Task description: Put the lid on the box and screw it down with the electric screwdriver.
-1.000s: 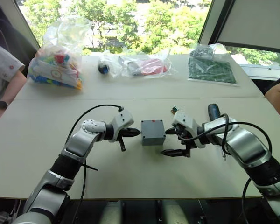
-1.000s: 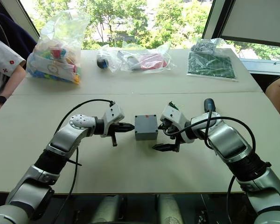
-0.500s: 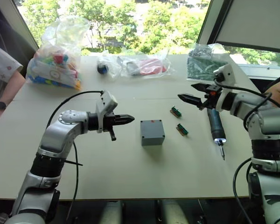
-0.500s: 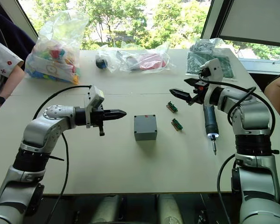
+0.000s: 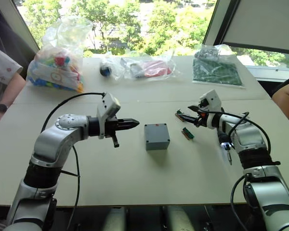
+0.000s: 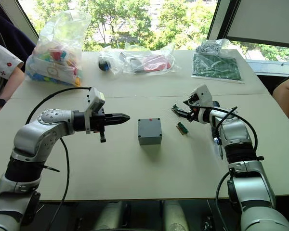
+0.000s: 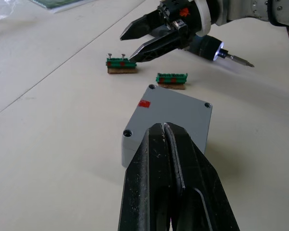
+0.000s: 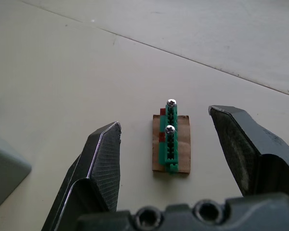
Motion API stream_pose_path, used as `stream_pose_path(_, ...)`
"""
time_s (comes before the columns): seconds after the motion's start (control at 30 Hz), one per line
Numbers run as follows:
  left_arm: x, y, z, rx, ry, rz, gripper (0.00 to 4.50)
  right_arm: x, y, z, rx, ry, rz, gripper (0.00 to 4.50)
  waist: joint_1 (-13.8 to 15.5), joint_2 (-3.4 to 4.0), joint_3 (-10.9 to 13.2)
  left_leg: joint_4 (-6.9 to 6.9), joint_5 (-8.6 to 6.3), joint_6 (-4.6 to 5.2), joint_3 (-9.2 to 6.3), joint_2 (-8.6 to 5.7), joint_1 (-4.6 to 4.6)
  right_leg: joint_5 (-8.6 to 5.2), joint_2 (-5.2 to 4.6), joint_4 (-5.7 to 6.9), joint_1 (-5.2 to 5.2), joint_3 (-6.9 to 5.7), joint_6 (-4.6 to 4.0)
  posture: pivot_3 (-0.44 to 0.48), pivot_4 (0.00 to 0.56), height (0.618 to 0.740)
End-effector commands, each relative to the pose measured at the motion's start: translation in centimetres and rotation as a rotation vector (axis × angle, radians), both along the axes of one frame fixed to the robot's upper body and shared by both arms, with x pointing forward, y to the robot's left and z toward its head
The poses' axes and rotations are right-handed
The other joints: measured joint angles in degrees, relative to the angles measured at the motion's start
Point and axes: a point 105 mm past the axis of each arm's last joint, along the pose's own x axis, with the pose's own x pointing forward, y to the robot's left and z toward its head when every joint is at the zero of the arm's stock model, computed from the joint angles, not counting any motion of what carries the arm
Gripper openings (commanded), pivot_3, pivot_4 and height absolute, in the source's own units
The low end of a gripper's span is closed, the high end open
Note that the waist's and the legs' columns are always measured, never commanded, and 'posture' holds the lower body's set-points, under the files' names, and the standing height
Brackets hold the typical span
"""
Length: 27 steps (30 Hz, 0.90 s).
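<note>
Right gripper spread wide, fingers either side of a green connector on a brown pad, not touching it. Second green connector just beside. Electric screwdriver lies on the table under the right forearm, dark barrel, metal bit pointing toward the near edge. Box mid-table: grey, square, lid on top with corner screw holes and a red mark. Left gripper pinched together, empty, aimed at the box. Plastic bags at the far edge.

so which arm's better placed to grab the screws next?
Right. Its open tool straddles the small green connector holding two screws, beside the dark blue electric screwdriver. The left tool is shut, across the grey plastic box from them.
</note>
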Motion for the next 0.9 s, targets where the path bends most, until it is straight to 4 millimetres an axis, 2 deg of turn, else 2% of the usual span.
stream_pose_path(0.03, -0.4, -0.3, 1.1, -0.003, -0.048, -0.024, 0.00, 0.2, 0.3, 0.8, 0.016, -0.035, 0.006, 3.27, 0.0, 0.00, 0.0, 0.01, 0.00, 0.00, 0.00, 0.00, 0.00, 0.00, 0.00, 0.00, 0.01, 0.00, 0.00, 0.000, 0.150, 0.740)
stream_pose_path(0.13, -0.4, -0.4, 1.0, -0.003, -0.047, -0.025, 0.00, 0.4, 0.2, 0.8, 0.033, -0.035, -0.008, 3.27, 0.0, 0.00, 0.0, 0.00, 0.00, -0.01, 0.01, 0.00, 0.00, 0.00, 0.00, -0.01, 0.01, 0.01, 0.00, 0.000, 0.150, 0.740)
stream_pose_path(0.27, -0.4, -0.4, 0.8, 0.000, -0.044, -0.028, 0.00, 0.6, 0.2, 0.7, 0.036, -0.035, -0.015, 2.23, 0.1, 0.00, 0.0, 0.00, 0.00, -0.01, 0.01, 0.00, -0.01, 0.00, -0.01, -0.02, 0.01, 0.02, 0.00, 0.000, 0.150, 0.740)
stream_pose_path(0.77, -0.6, -0.5, 0.3, 0.015, -0.036, -0.031, 0.00, 1.3, 0.5, 0.7, 0.071, -0.040, -0.035, 2.23, 0.0, 0.00, 0.0, 0.00, 0.00, -0.01, 0.01, 0.00, 0.00, 0.00, 0.00, -0.01, 0.01, 0.02, 0.00, 0.000, 0.150, 0.740)
stream_pose_path(0.87, -0.7, -0.4, 0.1, 0.019, -0.033, -0.032, 0.00, 1.5, 0.6, 0.8, 0.078, -0.044, -0.040, 1.61, 0.0, 0.00, 0.0, 0.00, 0.00, -0.01, 0.01, 0.00, 0.00, 0.00, 0.00, -0.01, 0.01, 0.03, 0.00, 0.000, 0.150, 0.740)
stream_pose_path(0.9, -0.7, -0.4, 0.1, 0.021, -0.032, -0.032, 0.00, 1.5, 0.6, 0.8, 0.077, -0.045, -0.039, 1.26, 0.0, 0.00, 0.0, 0.00, 0.00, -0.01, 0.01, 0.00, 0.00, 0.00, 0.00, -0.01, 0.01, 0.02, 0.00, 0.000, 0.150, 0.740)
